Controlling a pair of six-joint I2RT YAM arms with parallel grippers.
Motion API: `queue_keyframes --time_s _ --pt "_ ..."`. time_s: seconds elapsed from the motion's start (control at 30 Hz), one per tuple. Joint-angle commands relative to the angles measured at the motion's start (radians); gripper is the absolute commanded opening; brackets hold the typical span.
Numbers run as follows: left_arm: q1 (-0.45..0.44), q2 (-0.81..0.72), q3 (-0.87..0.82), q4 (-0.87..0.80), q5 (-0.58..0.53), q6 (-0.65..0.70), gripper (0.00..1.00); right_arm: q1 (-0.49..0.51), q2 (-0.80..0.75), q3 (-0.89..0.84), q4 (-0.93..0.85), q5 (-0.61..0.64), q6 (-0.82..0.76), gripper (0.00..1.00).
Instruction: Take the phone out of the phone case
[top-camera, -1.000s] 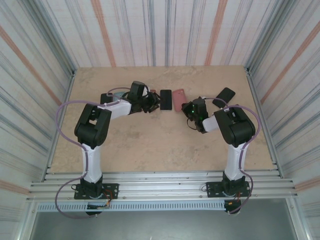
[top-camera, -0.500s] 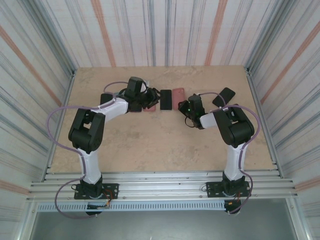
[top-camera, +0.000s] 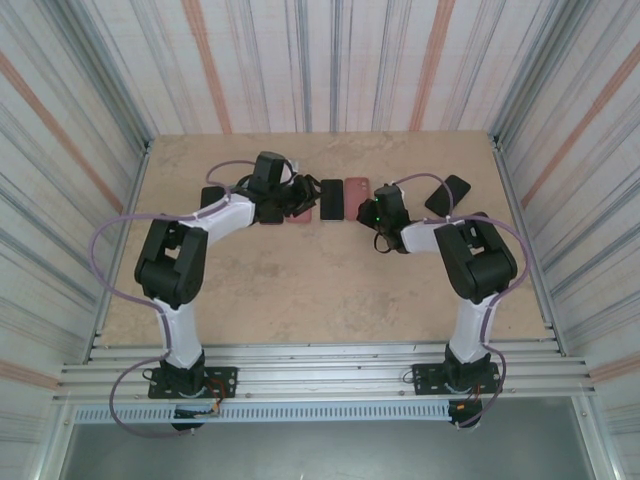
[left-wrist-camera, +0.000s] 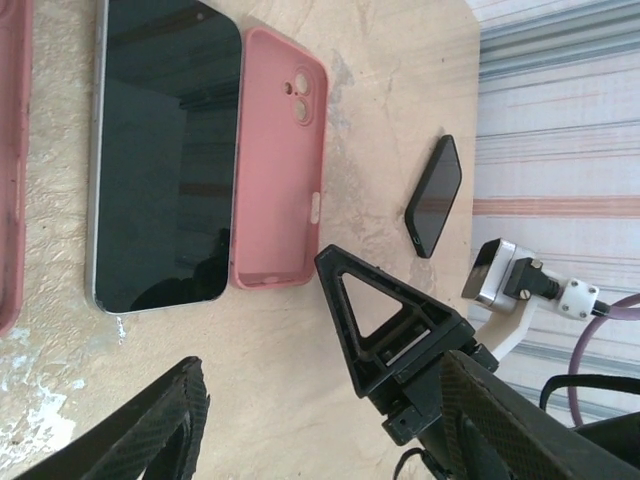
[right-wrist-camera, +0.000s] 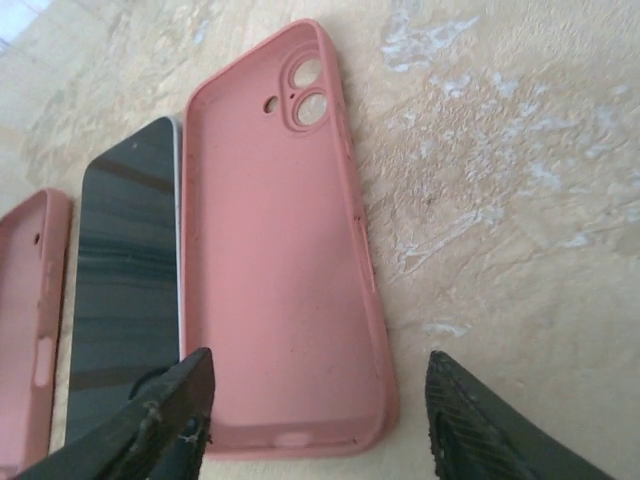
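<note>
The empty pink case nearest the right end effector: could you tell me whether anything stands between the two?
Nothing visible does: the pink case lies flat, its near end between the right end effector's open fingers.

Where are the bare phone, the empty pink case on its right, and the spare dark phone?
bare phone (left-wrist-camera: 165, 150): left wrist view, middle of screen.
empty pink case (right-wrist-camera: 285, 270): right wrist view, inner back panel.
spare dark phone (left-wrist-camera: 436, 195): left wrist view, middle of screen.

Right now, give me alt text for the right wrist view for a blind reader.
An empty pink phone case lies hollow side up on the beige table, a dark-screened phone alongside it. The right gripper, open, straddles the case's near end.
</note>
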Motion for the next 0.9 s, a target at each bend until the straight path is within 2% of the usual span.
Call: queue_keyframes --time_s 0.0,0.03,0.1,0.17,0.3,0.33,0.57,0.7,0.87 --pt "-0.006 -0.079 0.027 -0.012 0.019 0.061 0.68 -0.021 -0.096 0.012 -0.123 0.038 -0.087 0.73" --pt "-0.006 -0.088 0.024 -0.01 0.027 0.07 0.7 -0.028 -0.118 0.012 -0.151 0.043 -0.106 0.78" --pt "-0.006 -0.105 0.02 -0.012 0.035 0.094 0.71 -0.047 -0.162 0.014 -0.216 0.069 -0.134 0.8" --pt "-0.009 -0.124 0.008 -0.01 0.046 0.107 0.78 -0.079 -0.206 0.015 -0.289 0.095 -0.151 0.85" --pt "-0.014 -0.138 -0.017 0.033 0.082 0.098 0.83 -0.163 -0.253 0.044 -0.423 0.147 -0.157 1.0" --pt "-0.019 -0.138 -0.022 0.04 0.087 0.092 0.86 -0.188 -0.258 0.055 -0.454 0.153 -0.152 1.0" --pt "-0.053 -0.139 -0.042 0.113 0.106 0.043 0.91 -0.322 -0.2 0.189 -0.648 0.216 -0.141 0.99" --pt "-0.06 -0.138 -0.036 0.12 0.117 0.038 0.92 -0.387 -0.099 0.318 -0.756 0.207 -0.112 0.99" --pt "-0.056 -0.145 -0.037 0.122 0.126 0.042 0.92 -0.412 0.023 0.468 -0.84 0.215 -0.115 0.99"
